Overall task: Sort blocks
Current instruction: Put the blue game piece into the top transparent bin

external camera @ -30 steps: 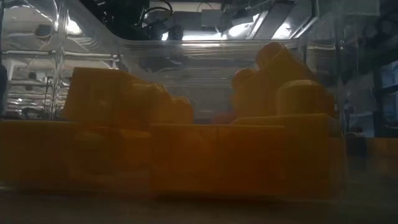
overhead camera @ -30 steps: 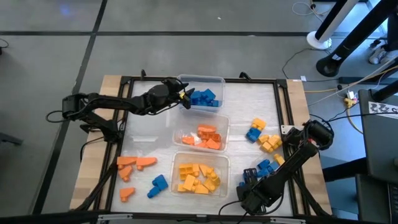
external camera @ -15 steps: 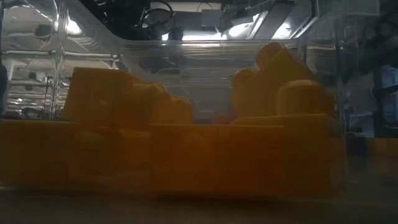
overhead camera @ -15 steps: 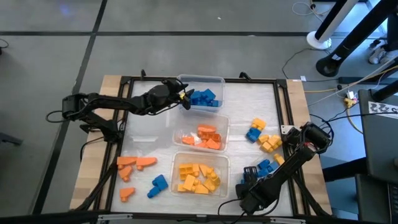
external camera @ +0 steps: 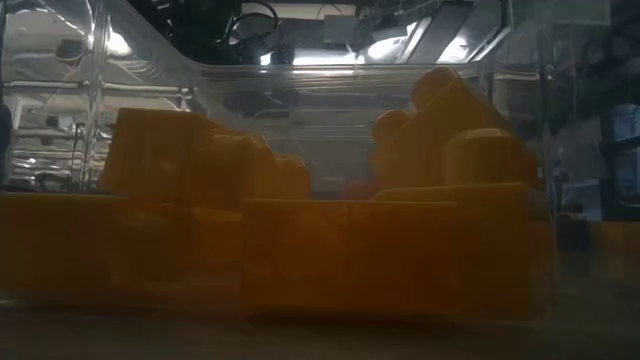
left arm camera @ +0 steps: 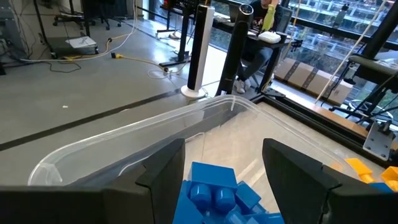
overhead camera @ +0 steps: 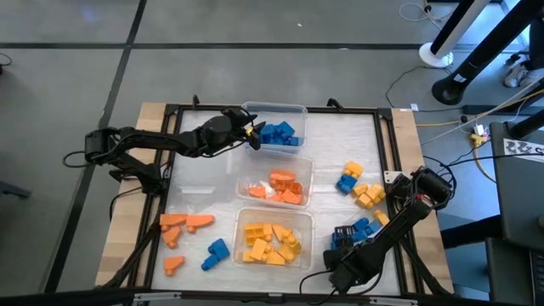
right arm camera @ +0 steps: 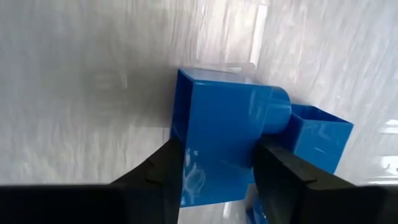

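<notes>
At 8 o'clock on the table, loose orange blocks lie in a small group, with one more orange piece and a blue block just toward 7 o'clock. The left gripper hangs at 11 o'clock over the left rim of the far tub, fingers spread and holding nothing; in its wrist view blue blocks lie right below and between them. Three clear tubs stand in a row through the middle: the far tub at 12 o'clock holds blue blocks, the middle tub holds orange ones, and the near tub at 6 o'clock holds yellow ones. The low view looks straight through the near tub's wall at its yellow blocks. At 3 o'clock, loose blue and yellow blocks lie mixed on the table. The right gripper is low at 5 o'clock beside a small cluster of blue pieces. Its fingers sit against both sides of a blue cube that rests on the table, with another blue piece touching it.
</notes>
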Action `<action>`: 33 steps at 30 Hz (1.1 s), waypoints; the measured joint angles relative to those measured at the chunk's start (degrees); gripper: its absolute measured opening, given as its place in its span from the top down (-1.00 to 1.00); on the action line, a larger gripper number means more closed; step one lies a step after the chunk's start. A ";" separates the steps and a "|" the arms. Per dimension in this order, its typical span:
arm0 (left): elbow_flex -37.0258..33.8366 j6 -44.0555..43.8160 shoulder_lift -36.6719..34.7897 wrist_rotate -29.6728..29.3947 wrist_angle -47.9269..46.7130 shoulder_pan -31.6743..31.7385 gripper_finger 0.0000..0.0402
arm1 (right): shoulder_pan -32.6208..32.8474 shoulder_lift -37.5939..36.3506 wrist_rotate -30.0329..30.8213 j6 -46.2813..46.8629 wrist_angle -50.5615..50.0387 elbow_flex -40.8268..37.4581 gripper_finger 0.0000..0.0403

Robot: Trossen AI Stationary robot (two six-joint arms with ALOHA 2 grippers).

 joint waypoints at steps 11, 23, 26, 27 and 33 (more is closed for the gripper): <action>0.00 -0.42 0.00 0.00 0.55 0.00 -0.02 | -1.35 -4.25 0.05 1.33 1.62 -0.17 0.19; 0.00 -0.50 0.00 0.01 0.55 0.00 -0.02 | -6.03 -11.08 1.42 -0.66 -1.17 -0.06 0.22; 0.00 -0.50 0.00 0.00 0.54 0.00 -0.02 | -6.80 -11.17 -0.88 -1.88 -1.91 -0.06 0.28; -0.01 -0.48 0.00 0.00 0.52 0.00 -0.02 | -6.79 -11.15 -1.63 -2.54 -1.78 -0.06 0.30; -0.02 0.20 0.00 0.00 0.48 0.02 -0.02 | -5.82 -11.15 -3.12 -4.10 6.15 -0.06 0.39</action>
